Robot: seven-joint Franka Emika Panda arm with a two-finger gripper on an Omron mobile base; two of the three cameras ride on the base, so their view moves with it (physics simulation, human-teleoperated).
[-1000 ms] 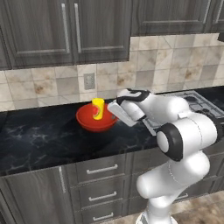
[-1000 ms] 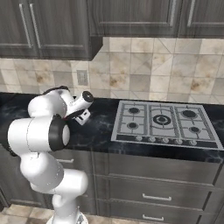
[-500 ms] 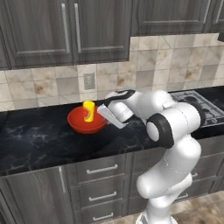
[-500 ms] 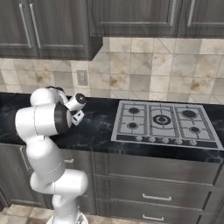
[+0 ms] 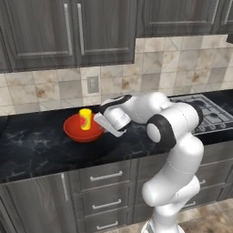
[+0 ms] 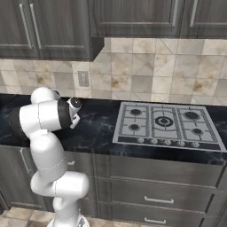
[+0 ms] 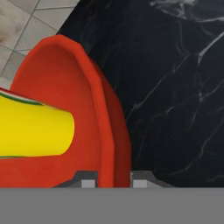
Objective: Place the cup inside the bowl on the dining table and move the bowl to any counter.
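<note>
While you look from the left base camera, the cup (image 5: 84, 119) stands upright inside the bowl (image 5: 76, 131), and the bowl sits on the black marble bench (image 5: 41, 152), close to the tiled backsplash (image 5: 54, 91) and below the wall outlet (image 5: 93, 84). Your tool (image 5: 103, 127) is at the bowl's right-hand rim, the white arm reaching across from the right. From the hand camera, you see the bowl's red wall (image 7: 105, 131) running up between the two dark fingertips (image 7: 87, 180), one on the inner side and one on the outer, so the tool is clamped on that rim. Beside it the yellow cup (image 7: 35, 131) lies across that view within the bowl. Off to your right, the gas cooktop (image 6: 166, 124) is set into the same bench, well apart from the bowl, with dark drawer cabinets (image 5: 107, 191) beneath.
</note>
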